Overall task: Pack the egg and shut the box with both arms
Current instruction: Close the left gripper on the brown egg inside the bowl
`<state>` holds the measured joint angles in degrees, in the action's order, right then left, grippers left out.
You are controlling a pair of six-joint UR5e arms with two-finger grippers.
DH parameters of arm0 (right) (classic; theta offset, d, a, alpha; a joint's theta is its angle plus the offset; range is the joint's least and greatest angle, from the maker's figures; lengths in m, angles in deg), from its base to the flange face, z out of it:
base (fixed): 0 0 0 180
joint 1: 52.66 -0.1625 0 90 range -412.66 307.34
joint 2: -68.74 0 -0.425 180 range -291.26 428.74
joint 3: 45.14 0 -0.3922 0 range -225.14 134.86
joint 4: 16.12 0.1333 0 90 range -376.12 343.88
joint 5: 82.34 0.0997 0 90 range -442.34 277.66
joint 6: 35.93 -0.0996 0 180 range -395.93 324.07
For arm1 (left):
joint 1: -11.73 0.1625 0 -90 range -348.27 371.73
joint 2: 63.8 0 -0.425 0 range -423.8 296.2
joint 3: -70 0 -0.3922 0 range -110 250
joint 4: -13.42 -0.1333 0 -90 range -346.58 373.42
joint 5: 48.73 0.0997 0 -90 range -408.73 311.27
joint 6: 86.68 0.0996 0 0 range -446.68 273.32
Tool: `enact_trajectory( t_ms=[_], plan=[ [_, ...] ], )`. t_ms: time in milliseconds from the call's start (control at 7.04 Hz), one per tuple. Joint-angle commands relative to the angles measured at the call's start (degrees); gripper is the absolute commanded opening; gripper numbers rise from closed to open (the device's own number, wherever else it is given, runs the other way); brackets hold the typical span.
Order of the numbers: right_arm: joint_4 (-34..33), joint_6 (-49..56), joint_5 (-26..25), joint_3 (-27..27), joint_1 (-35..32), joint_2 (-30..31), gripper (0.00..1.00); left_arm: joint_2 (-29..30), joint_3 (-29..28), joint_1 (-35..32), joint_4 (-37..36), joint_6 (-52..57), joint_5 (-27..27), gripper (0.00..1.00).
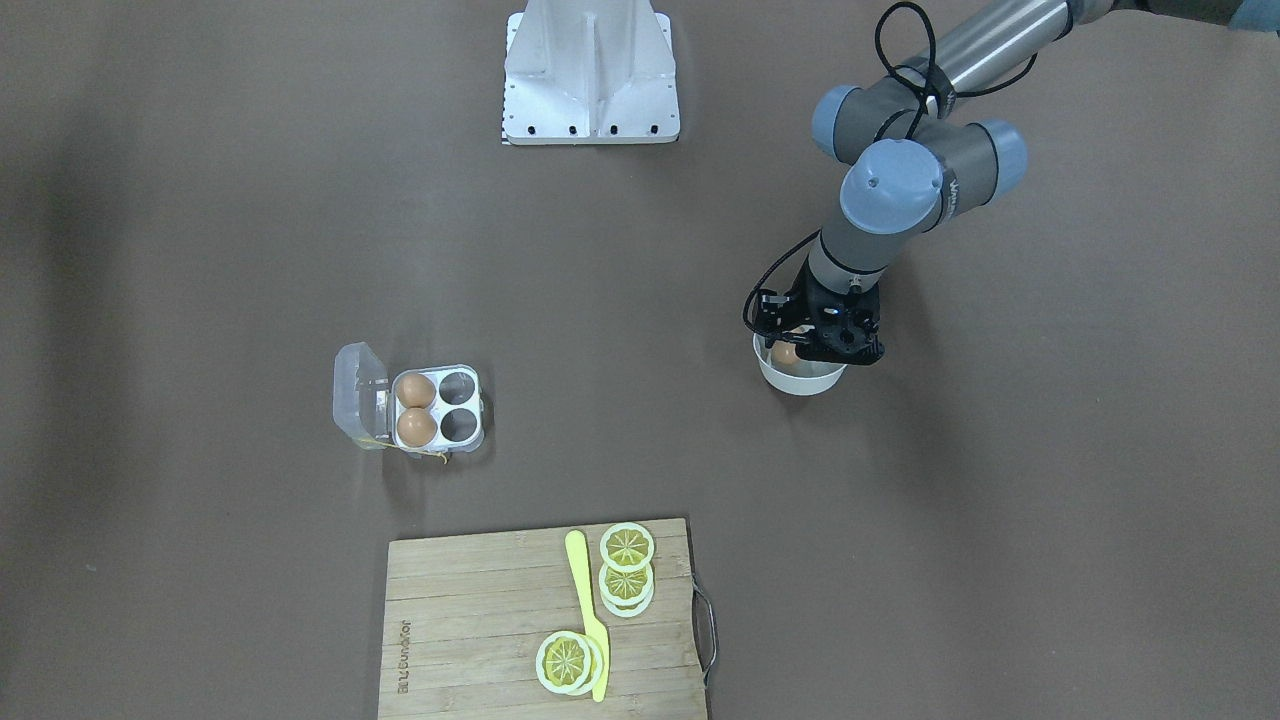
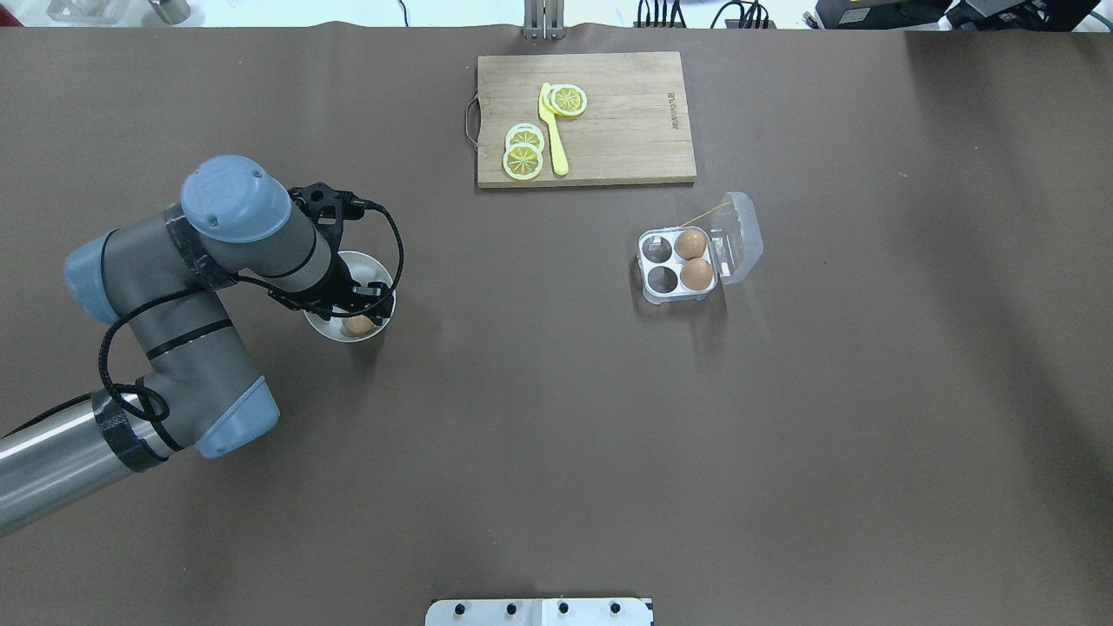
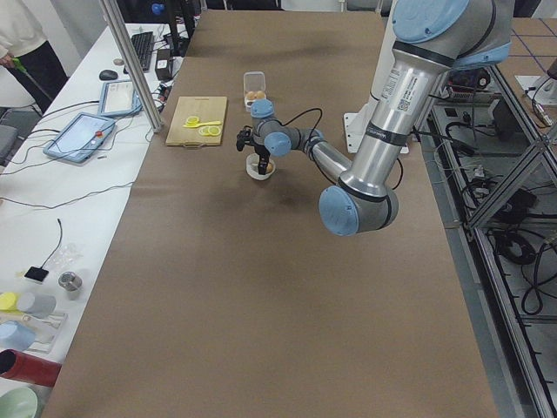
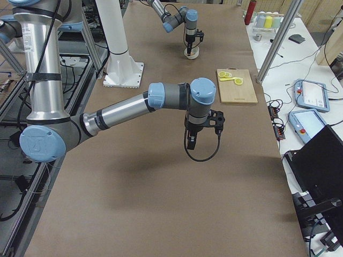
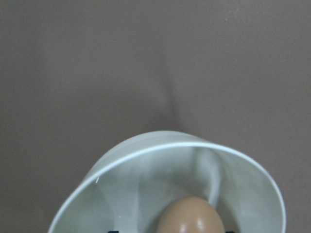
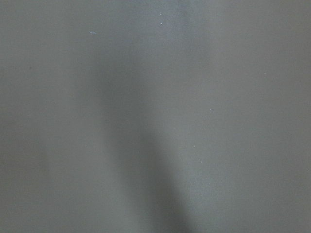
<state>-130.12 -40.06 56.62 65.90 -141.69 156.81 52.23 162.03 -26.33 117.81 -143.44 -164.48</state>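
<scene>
The egg (image 2: 358, 325) is smooth and tan-brown with an even matte skin. In the left wrist view its rounded end carries two small glints, and only that upper part is in frame. It lies inside the white bowl (image 2: 372, 269), toward the bowl's 5 o'clock side in the overhead view. The bowl stands at about 9 o'clock on the brown table (image 2: 556, 435).

The box (image 2: 675, 262) sits well apart from the bowl, out at 3 o'clock. Its clear lid (image 2: 741, 233) is thrown open on the 3 o'clock side. Two other brown eggs (image 2: 692, 243) fill the two cells next to the lid, and the two cells at 9 o'clock are bare.

The left arm (image 2: 174, 348) enters the overhead view from 8 o'clock. It folds back at its blue-capped joints and turns its wrist straight down. The left gripper (image 2: 355, 309) is sunk within the bowl's rim, over the egg. In the wrist view a dark sliver shows on each side of the egg at the bottom edge, with white bowl between the egg and one sliver. The jaws therefore look spread wider than the egg, though contact lower down is hidden.

The right arm (image 4: 123, 110) stretches nearly level across the table in the exterior right view. The right gripper (image 4: 191, 143) hangs upright above bare tabletop, and it stands wide open.

A wooden cutting board (image 2: 626, 130) with lemon slices (image 2: 524, 156) and a yellow knife (image 2: 553, 130) lies at 12 o'clock.
</scene>
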Motion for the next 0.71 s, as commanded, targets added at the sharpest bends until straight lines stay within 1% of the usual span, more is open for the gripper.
enact_trajectory(
  t_ms=[0, 284, 426, 568],
  plan=[
    [0.0, 0.0, 0.0, -0.03, 0.0, 0.0, 1.0, 0.07, -0.01, 0.0, -0.07, 0.07, 0.0, 0.67],
    [0.0, 0.0, 0.0, -0.03, 0.0, 0.0, 1.0, 0.07, 0.08, 0.0, -0.16, 0.07, 0.0, 0.47],
    [0.0, 0.0, 0.0, -0.03, 0.0, 0.0, 1.0, -0.02, 0.08, 0.0, -0.16, 0.07, 0.0, 0.42],
    [0.0, 0.0, 0.0, -0.03, 0.0, 0.0, 1.0, -0.02, 0.08, 0.0, -0.16, 0.07, 0.0, 0.4]
  ],
)
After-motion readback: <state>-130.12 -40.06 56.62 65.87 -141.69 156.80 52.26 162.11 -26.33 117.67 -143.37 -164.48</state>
